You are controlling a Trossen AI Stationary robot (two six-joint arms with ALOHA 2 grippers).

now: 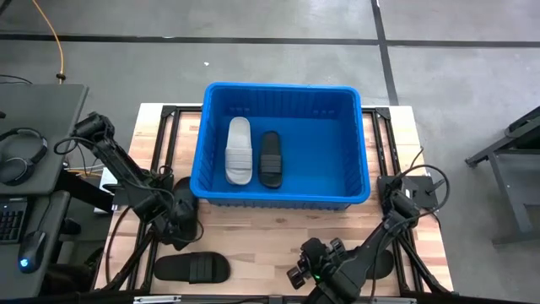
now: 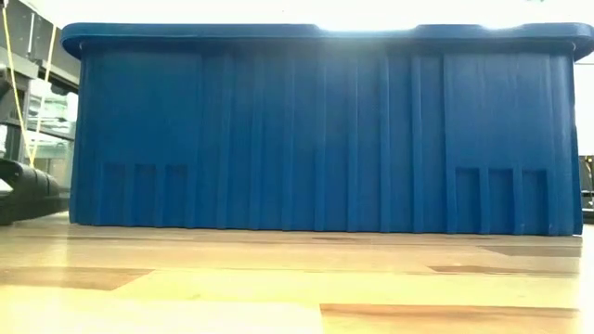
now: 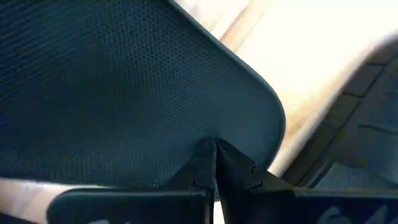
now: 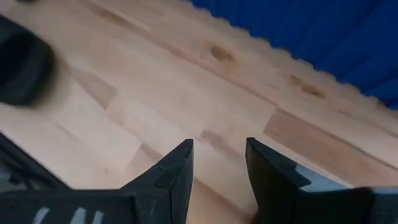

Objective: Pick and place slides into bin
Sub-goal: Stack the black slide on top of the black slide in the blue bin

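The blue bin (image 1: 283,196) stands at the table's middle and far side, with a light grey slide (image 1: 240,150) and a black slide (image 1: 269,159) lying flat on its floor. My left gripper (image 1: 180,226) is near the bin's near-left corner, shut and empty over a black slide (image 3: 124,87) that it partly hides in the high view. Another black slide (image 1: 192,268) lies flat on the table near the front edge and also shows in the right wrist view (image 4: 22,68). My right gripper (image 4: 219,165) is open and empty over bare wood, right of that slide (image 1: 297,274). My left gripper holds nothing; its two shut fingers meet over the black slide (image 3: 214,140), close to a rounded end (image 3: 270,112). The finely textured face of the sole is turned toward the wrist camera. Whether the slide is clear of the table, I cannot tell.
The bin's ribbed near wall (image 2: 316,139) fills the low view, and a dark object (image 2: 28,190) shows at its left. Bare wooden table (image 1: 278,232) lies between the bin and the front edge. A desk with headphones (image 1: 21,152) stands left of the table.
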